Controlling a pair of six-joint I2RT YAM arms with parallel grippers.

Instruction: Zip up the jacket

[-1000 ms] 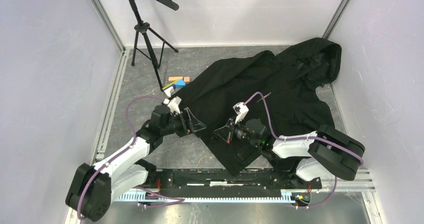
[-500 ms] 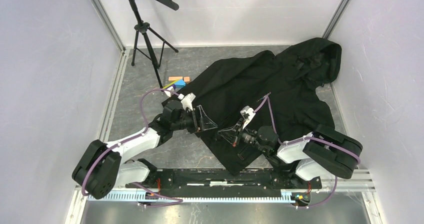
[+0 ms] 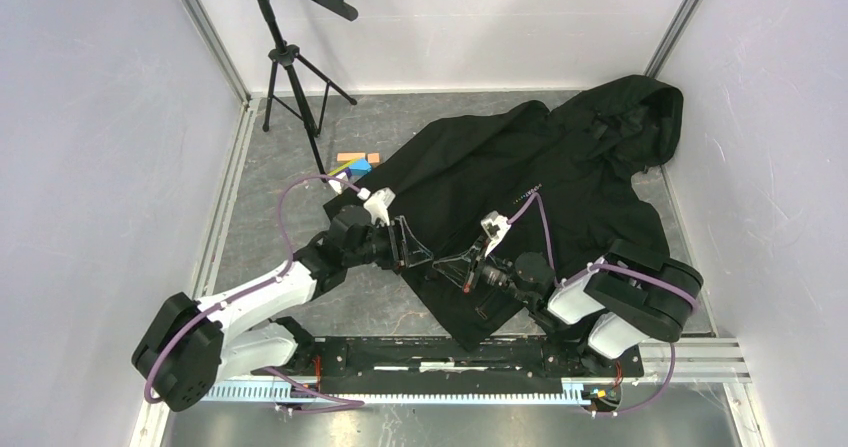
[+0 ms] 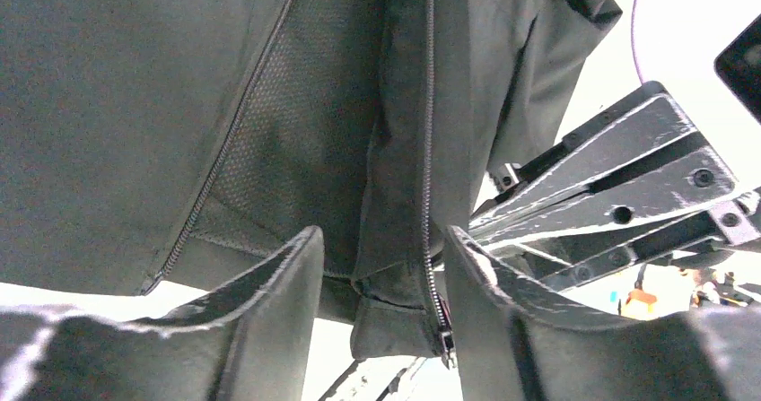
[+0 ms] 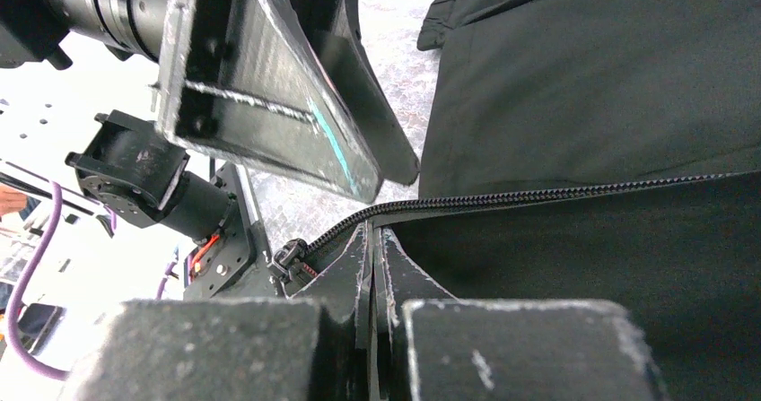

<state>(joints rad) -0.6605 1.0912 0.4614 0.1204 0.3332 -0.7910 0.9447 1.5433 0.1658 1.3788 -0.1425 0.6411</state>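
Observation:
The black hooded jacket (image 3: 560, 167) lies spread over the table, hood at the back right. Its front is open at the near hem. My left gripper (image 3: 415, 247) is open at the middle of the hem. In the left wrist view (image 4: 381, 239) a zip edge (image 4: 429, 150) runs down between the fingers, and its metal end (image 4: 444, 340) hangs by the right finger (image 4: 467, 275). My right gripper (image 3: 455, 265) is shut on that same zip edge. In the right wrist view (image 5: 374, 235) it pinches the fabric just under the zip teeth (image 5: 538, 195), with the slider (image 5: 289, 257) to its left.
A black tripod stand (image 3: 290, 67) stands at the back left. Small orange and blue blocks (image 3: 357, 160) lie by the jacket's left sleeve. Metal rails and white walls close in the table on both sides. The two grippers are very close together.
My left gripper has moved right and slightly nearer, up to the middle of the hem beside the right gripper. The right gripper stayed shut on the zip edge while its arm shifted a little.

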